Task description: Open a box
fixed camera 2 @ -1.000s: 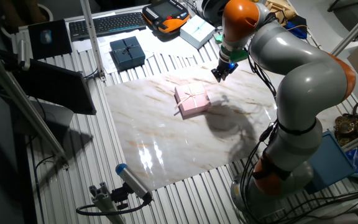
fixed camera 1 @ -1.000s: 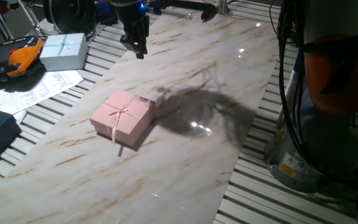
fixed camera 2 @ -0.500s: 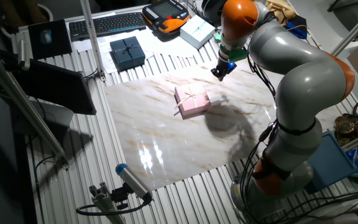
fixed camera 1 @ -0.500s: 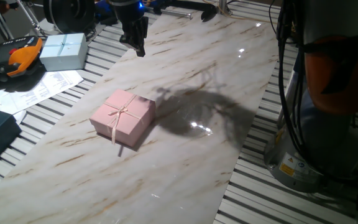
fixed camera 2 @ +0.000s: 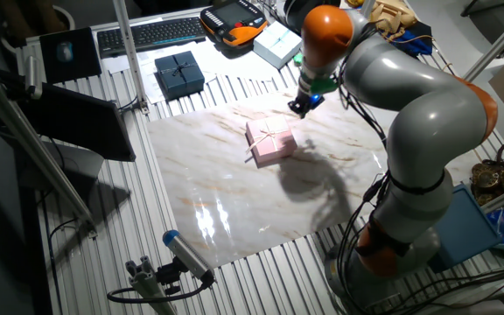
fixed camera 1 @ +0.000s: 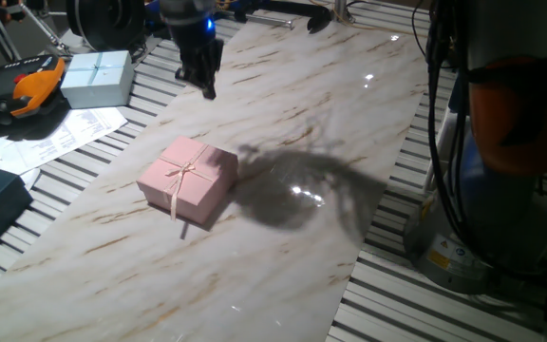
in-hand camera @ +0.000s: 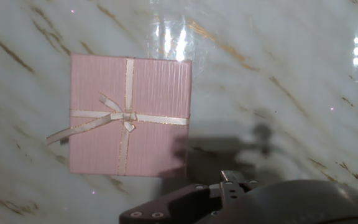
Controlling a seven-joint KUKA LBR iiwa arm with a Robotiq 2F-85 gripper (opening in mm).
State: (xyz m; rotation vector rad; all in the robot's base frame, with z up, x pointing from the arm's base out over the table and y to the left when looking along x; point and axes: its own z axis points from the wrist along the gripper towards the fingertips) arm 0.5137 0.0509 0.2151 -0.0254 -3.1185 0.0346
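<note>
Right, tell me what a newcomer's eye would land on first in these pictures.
The pale-pink box stands out first, sitting closed near the middle of the marble-patterned table, its cream ribbon bow tied on the lid. Next comes the big grey-and-orange arm, its gripper hanging above the table beyond the box, not touching it. A pale blue-white ribboned box sits off the marble among papers.

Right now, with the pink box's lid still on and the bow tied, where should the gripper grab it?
Probably the lid of the pink box, from straight above, fingers across two opposite side edges. It lies flat and square on the marble table with all four sides free. Stay off the ribbon bow at the lid's centre. The gripper hangs above and apart from the box.
</note>
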